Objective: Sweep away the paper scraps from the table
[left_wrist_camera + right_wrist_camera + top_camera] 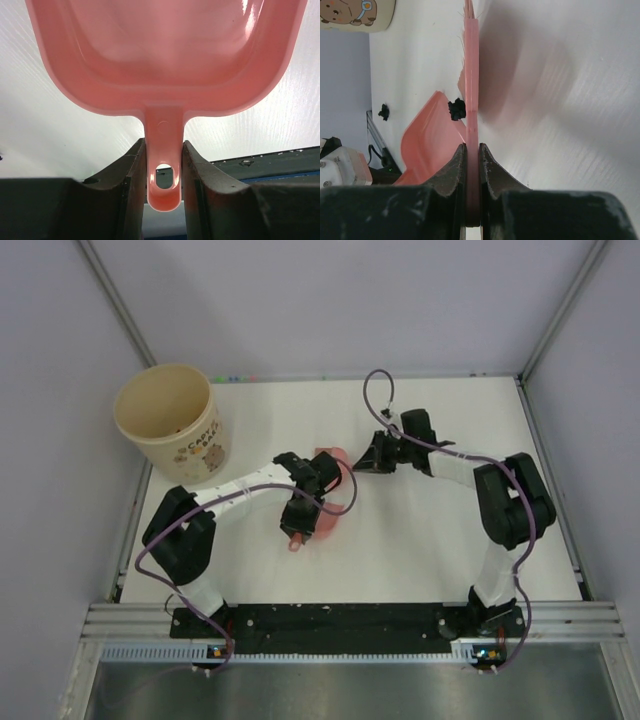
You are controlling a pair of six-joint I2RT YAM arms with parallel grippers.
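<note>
On the white table (440, 560) my left gripper (298, 523) is shut on the handle (164, 165) of the pink dustpan (165, 55), which lies flat with its mouth facing away. My right gripper (366, 462) is shut on a thin pink brush (471, 75), seen edge-on, just beyond the dustpan (328, 458). In the right wrist view one black paper scrap (455, 109) sits between the brush and the dustpan's lip (427, 135). A second scrap (383, 111) lies on the table beyond the pan. No scraps show in the top view; the arms hide that spot.
A cream bucket with a bear print (170, 420) stands at the table's back left corner, also in the right wrist view (355, 15). Grey-lilac walls enclose three sides. A black strip (330, 620) with the arm bases runs along the near edge.
</note>
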